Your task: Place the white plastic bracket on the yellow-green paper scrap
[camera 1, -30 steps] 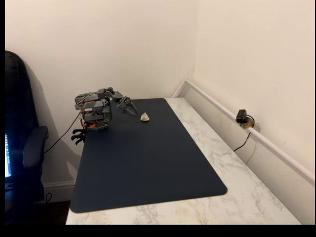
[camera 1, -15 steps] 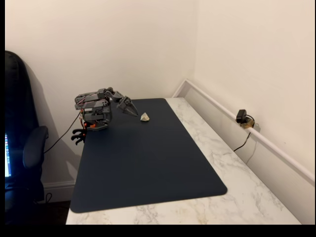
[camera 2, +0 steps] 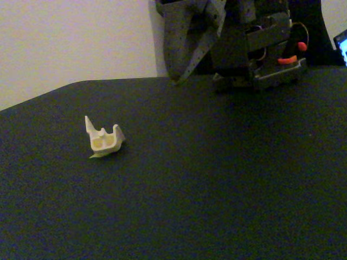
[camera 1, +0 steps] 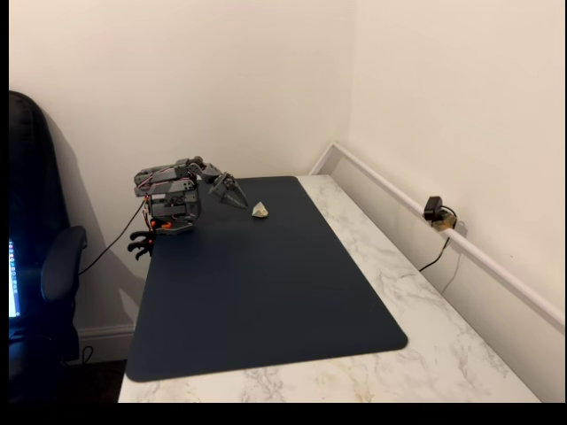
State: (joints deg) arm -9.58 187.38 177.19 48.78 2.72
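Note:
The white plastic bracket (camera 1: 260, 210) rests on the dark mat near its far edge, and shows close up as a cream angular lump (camera 2: 103, 140) with two prongs pointing up. A thin yellow-green paper scrap (camera 2: 98, 155) peeks out from under the bracket's lower left edge. In both fixed views my grey gripper (camera 1: 239, 202) (camera 2: 177, 80) hangs just above the mat a short way from the bracket, apart from it. Its fingers come together to a point with nothing between them.
The dark mat (camera 1: 266, 292) covers most of the marble table (camera 1: 416, 310). The arm's base (camera 1: 170, 212) is clamped at the mat's far left corner. A small camera (camera 1: 434, 211) sits by the wall rail on the right. A chair (camera 1: 53, 266) stands left of the table.

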